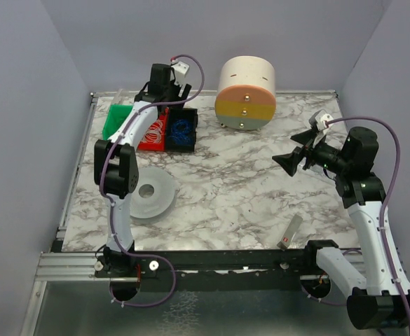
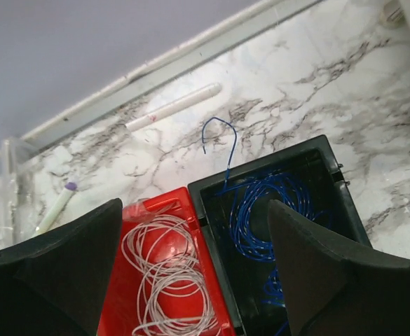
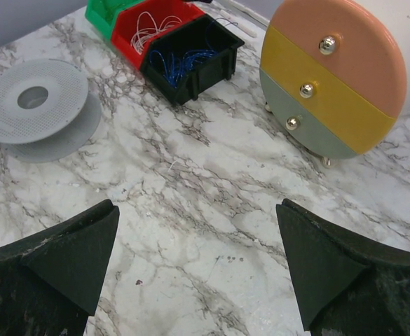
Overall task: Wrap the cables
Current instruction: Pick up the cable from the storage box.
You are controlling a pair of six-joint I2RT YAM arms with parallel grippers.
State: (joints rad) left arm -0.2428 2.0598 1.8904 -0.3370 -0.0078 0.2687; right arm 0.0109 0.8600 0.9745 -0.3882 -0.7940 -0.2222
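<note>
The cables, a thin dark wire, show in every view. My left gripper [image 2: 194, 210] hangs open over the seam between a red bin [image 2: 159, 201] and a black bin [image 2: 261, 162] at the table's far left, with nothing between its fingers. A loose white wire coil [image 2: 166, 280] lies in the red bin. Tangled blue wire [image 2: 250, 210] fills the black one, with one end sticking out over its far rim. My right gripper [image 1: 296, 148] floats open and empty above bare marble at the right, its fingers [image 3: 64, 252] wide apart.
A green bin [image 1: 115, 126] adjoins the red one. A grey spool [image 1: 152, 196] lies at the left front. A round striped drawer unit [image 1: 245, 94] stands at the back. A white tube [image 2: 173, 107] and a purple-tipped pen [image 2: 57, 206] lie behind the bins. A small stick [image 1: 291, 232] rests front right.
</note>
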